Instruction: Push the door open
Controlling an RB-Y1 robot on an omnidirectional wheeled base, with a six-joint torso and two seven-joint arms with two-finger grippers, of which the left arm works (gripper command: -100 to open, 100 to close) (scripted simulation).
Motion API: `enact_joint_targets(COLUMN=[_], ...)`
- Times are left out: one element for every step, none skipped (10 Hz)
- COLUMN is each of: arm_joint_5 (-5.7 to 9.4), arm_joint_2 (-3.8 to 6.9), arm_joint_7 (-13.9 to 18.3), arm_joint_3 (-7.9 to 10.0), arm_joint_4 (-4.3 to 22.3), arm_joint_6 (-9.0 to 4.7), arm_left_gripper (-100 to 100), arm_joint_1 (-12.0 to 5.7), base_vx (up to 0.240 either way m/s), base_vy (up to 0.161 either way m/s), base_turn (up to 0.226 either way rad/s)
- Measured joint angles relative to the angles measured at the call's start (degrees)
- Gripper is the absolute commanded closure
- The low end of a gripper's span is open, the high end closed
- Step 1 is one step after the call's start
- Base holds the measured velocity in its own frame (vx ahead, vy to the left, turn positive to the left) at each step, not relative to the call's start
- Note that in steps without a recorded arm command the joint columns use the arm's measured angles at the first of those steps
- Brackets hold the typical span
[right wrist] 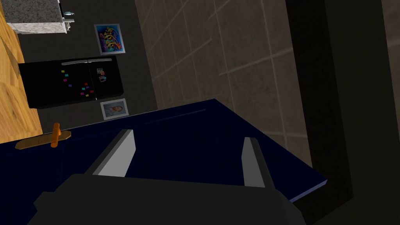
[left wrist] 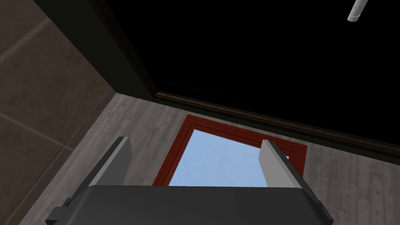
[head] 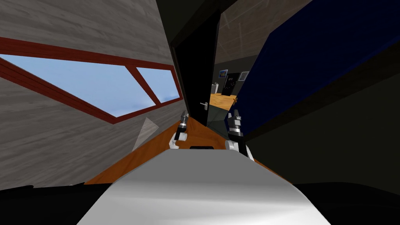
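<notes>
A dark blue door (head: 312,66) stands ajar on my right, its leaf swung away toward a room beyond. My right gripper (head: 234,117) is close against its near edge. In the right wrist view the blue door (right wrist: 175,129) lies just past the open right gripper (right wrist: 187,136), and its orange handle (right wrist: 54,134) sits off to one side. A black door (head: 195,78) with a silver lever handle (head: 204,104) stands to the left of the gap. My left gripper (head: 183,116) is near its foot, open (left wrist: 195,140), below the black door (left wrist: 254,50) and its silver handle (left wrist: 357,9).
A red-framed window (head: 90,84) fills the grey wall at my left. Orange wood floor (head: 156,152) runs ahead. Through the gap are a black fridge (right wrist: 70,80) with magnets, pictures on the wall and a stone counter (right wrist: 35,15). A dark wall closes the right side.
</notes>
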Motion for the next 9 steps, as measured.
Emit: enact_joint_targets(arm_joint_5=[0.06,0.13,0.19,0.20,0.28,0.30,0.35,0.37,0.40], arm_joint_2=[0.09,0.21,0.29,0.27,0.28,0.29,0.32,0.28,0.27], arm_joint_7=[0.11,0.27,0.42,0.50,0.62,0.74,0.84,0.91,1.01], arm_joint_3=[-0.09,-0.33,-0.37,-0.58,-0.70,-1.02,-1.10,-1.24,-1.49], arm_joint_4=[1.42,2.48,3.77,5.09,7.03,8.41,9.50,10.93,12.54], arm_joint_6=[-0.01,0.23,0.00,-0.26,-0.36,-0.31,-0.36,-0.44,-0.51], arm_left_gripper=[-100,-100,-100,-100,-100,-100,-100,-100,-100], arm_joint_1=[-0.83,-1.58,-2.21,-2.83,-4.20,-4.97,-5.60,-6.45,-7.35], base_vx=[0.082,0.059,0.051,0.062,0.087,0.065,0.052,0.073,0.074], base_vy=[0.040,0.043,0.042,0.044,0.054,0.043,0.025,0.033,0.045], base_turn=[-0.097,-0.037,-0.052,-0.103,-0.107,-0.027,-0.057,-0.095,-0.103])
